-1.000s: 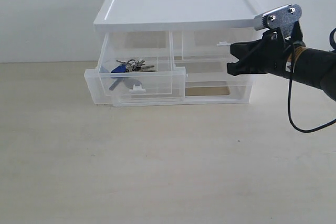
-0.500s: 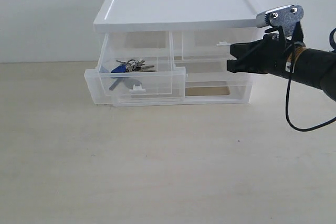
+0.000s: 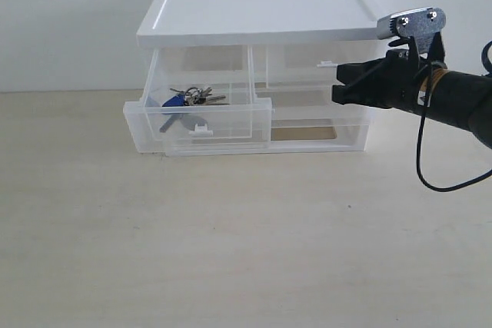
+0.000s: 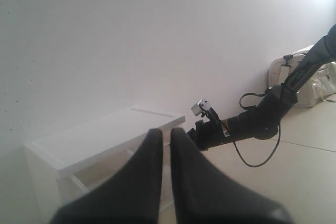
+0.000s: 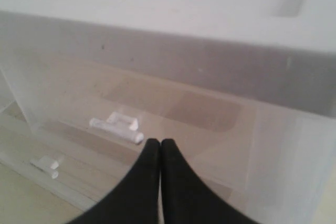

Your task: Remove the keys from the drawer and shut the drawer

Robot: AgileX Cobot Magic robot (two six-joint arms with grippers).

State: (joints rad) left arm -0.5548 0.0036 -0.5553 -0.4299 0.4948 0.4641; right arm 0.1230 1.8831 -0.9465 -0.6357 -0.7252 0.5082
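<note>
The keys (image 3: 187,100), silver with a blue fob (image 3: 174,101), lie inside the drawer (image 3: 198,120). It is the left half-width one and is pulled out from the cabinet, its white tab handle (image 3: 201,129) facing forward. My right gripper (image 3: 336,85) hovers in front of the cabinet's right side. It is shut and empty, well to the right of the keys. In the right wrist view its fingertips (image 5: 152,148) are pressed together next to the right drawer's white tab (image 5: 116,127). My left gripper (image 4: 162,132) is shut on nothing, off to the side of the cabinet.
The cabinet has a white lid (image 3: 257,9), a closed right half-width drawer (image 3: 307,63) and a full-width drawer (image 3: 307,128) below. It stands on a pale wooden table (image 3: 231,236) against a white wall. My right arm's cable (image 3: 421,159) hangs in a loop.
My right gripper has stayed in place beside the cabinet. The drawer and the keys have not moved.
</note>
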